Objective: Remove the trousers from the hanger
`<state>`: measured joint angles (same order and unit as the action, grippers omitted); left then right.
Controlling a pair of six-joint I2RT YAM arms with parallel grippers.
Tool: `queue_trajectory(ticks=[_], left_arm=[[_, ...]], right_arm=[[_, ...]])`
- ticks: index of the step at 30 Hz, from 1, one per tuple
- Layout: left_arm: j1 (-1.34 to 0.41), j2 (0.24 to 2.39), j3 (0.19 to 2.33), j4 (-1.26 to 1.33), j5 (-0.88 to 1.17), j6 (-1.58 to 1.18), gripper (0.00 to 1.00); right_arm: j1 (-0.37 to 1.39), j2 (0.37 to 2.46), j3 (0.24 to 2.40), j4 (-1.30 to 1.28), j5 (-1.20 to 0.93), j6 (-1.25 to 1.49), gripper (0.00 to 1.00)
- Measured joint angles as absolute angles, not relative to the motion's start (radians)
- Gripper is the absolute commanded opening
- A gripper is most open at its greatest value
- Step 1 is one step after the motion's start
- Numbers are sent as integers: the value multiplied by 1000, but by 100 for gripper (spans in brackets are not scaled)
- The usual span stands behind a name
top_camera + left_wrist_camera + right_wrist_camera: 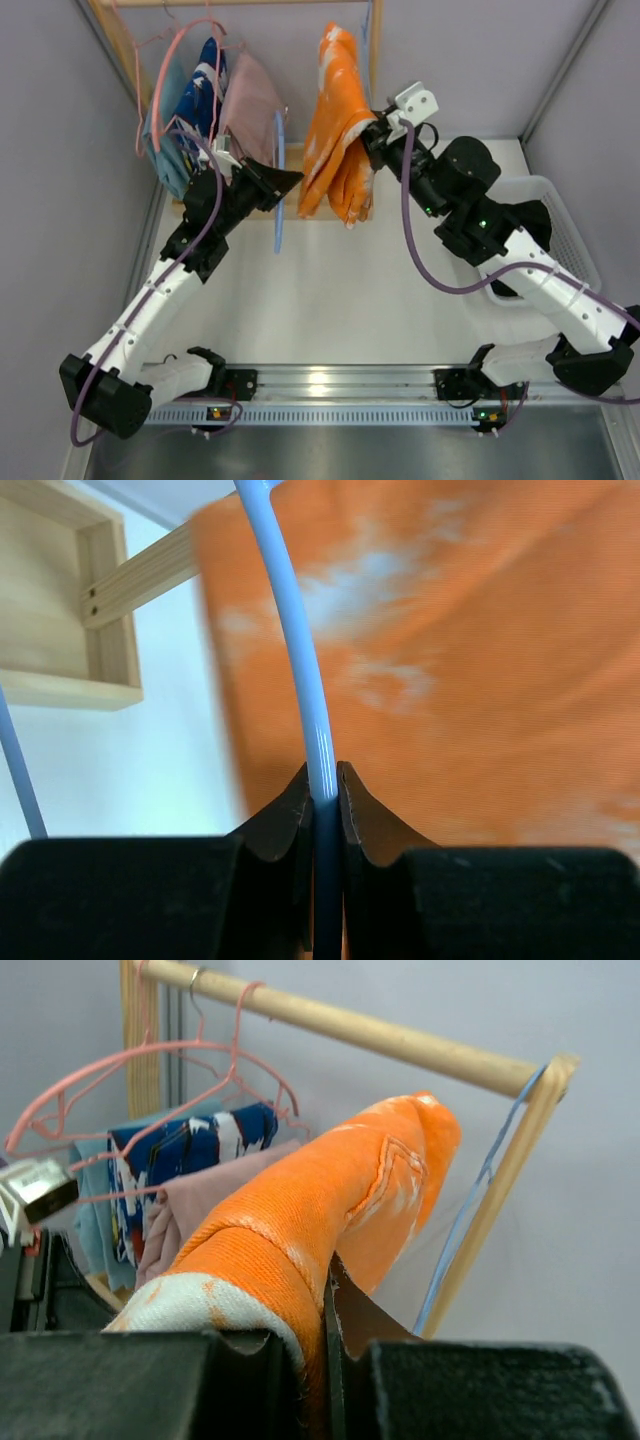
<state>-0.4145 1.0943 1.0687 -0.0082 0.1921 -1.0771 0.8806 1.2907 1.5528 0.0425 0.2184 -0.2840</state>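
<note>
1. Holding is how things stand on both sides. Your left gripper (322,780) is closed tight on the thin light-blue plastic hanger (300,640), and your right gripper (368,135) is clamped on a fold of the bright orange cloth trousers with white patches (335,120).
2. The trousers hang up at the round wooden rail (370,1030), just beside the blue hanger and above the white desk (330,300). The black arm hides whether any cloth is draped over the hanger's bar, so treat them as not yet free.
3. Snag risk: if you pull the right arm away fast while cloth is looped on the bar, the hanger may bend or twist out of the left fingers, since they pinch only a slim, smooth rod.
4. Slip risk: the right jaws hold a thick, soft fold near its edge, so a sideways tug could let the fabric slide out and drop in a heap.
5. Collision risk: the pink wire hangers (150,1070) with other garments sit close on the left, and swinging the blue hanger that way could tangle them.
6. You'd do best, by my judgement, to draw the cloth slowly rightward toward the white mesh basket (570,240).
</note>
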Motion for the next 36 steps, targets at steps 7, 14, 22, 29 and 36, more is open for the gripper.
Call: queue_trajectory(ticks=[7,14,22,29,36], left_arm=[[-411,1094,1007,-31,228,-1028,0],[-411,1063,981,-31,310,-951,0],[-411,1042,974,-30,380,-829,0],[-411,1042,974,-30,384,-804,0],[-411,1044,974,-30,385,-804,0]], right_arm=[[879,1213,1636,42,243,-278,0],[860,1045,1601,17,273,-302,0],[649,799,1475,-148,306,-233,0],[376,524,1281,-332,413,-135,0],[131,347,1176,-475,615,-117,0]])
